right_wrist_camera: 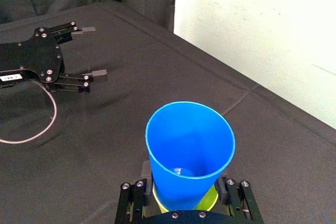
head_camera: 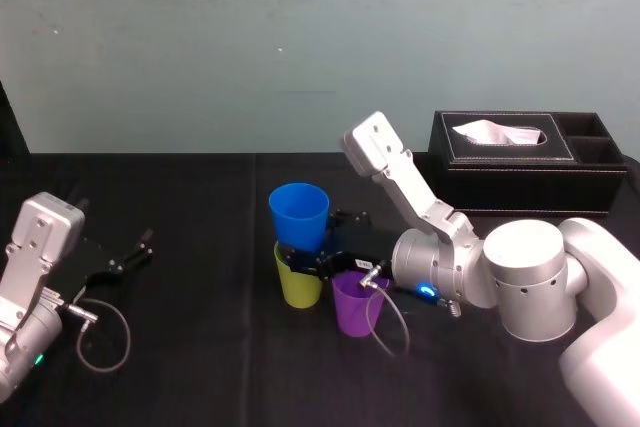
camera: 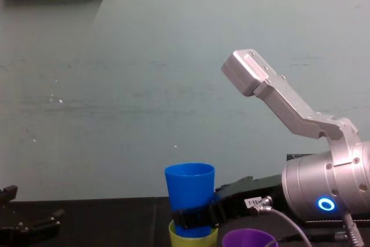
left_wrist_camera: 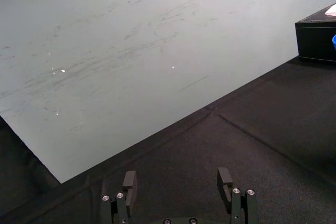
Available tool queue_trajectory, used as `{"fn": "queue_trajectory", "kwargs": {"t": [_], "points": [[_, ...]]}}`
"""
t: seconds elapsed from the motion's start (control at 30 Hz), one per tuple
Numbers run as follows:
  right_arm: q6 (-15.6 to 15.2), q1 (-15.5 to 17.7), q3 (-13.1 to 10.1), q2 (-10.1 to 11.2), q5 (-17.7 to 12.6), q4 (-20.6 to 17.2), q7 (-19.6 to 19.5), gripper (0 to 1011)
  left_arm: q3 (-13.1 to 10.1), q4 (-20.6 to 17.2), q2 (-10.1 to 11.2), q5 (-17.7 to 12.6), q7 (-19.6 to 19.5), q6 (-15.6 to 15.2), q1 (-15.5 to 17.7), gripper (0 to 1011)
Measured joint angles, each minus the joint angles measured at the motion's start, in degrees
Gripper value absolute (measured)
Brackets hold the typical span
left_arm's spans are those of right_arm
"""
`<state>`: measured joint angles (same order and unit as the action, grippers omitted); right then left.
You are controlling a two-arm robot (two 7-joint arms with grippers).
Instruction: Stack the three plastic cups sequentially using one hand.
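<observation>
Head view shows the right gripper [head_camera: 300, 259] reaching in from the robot's right, near the middle of the black cloth-covered desk [head_camera: 200, 357]. Its black fingers are closed round the lower part of a smooth, tapered blue plastic cup [head_camera: 299, 215]. This cup stands upright with its base set into a yellow-green plastic cup [head_camera: 298, 287] of the same shape, and most of its body rises above the rim. In the right wrist view, the gripper fingers [right_wrist_camera: 227, 183] press on either side of the blue plastic cup [right_wrist_camera: 190, 145], just above the yellow-green rim [right_wrist_camera: 209, 200].

A purple plastic cup [head_camera: 353, 305] stands upright just beside the yellow-green one, on its right and below the arm's wrist.

The left gripper [head_camera: 135, 255] hovers over the desk's left side, well apart from the cups, fingers spread wide with nothing between them. A black leather tissue box [head_camera: 520, 182] sits at the far right.
</observation>
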<state>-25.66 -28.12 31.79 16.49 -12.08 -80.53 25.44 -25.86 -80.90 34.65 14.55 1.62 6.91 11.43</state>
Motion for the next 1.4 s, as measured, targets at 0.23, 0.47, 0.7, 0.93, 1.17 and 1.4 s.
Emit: {"fn": "queue_trajectory", "kwargs": {"t": [0.23,0.47,0.7,0.93,1.17,1.4], "points": [[0.12,0.33,-0.25,-0.15,0.31,-0.14,-0.58,695,0.00,0.00,0.00,0.00,0.00,0.00,0.00,1000],[0.12,0.47,-0.59,-0.25,0.53,-0.26,-0.98,695,0.00,0.00,0.00,0.00,0.00,0.00,0.00,1000],[0.12,0.57,-0.76,-0.37,0.80,-0.15,-1.05,695,0.00,0.00,0.00,0.00,0.00,0.00,0.00,1000],[0.07,0.53,-0.82,-0.65,0.91,0.28,-1.00,695,0.00,0.00,0.00,0.00,0.00,0.00,0.00,1000],[0.03,0.52,-0.83,-0.60,0.91,0.24,-0.99,695,0.00,0.00,0.00,0.00,0.00,0.00,0.00,1000],[0.00,0.52,-0.83,-0.57,0.90,0.20,-1.00,807,0.00,0.00,0.00,0.00,0.00,0.00,0.00,1000]]}}
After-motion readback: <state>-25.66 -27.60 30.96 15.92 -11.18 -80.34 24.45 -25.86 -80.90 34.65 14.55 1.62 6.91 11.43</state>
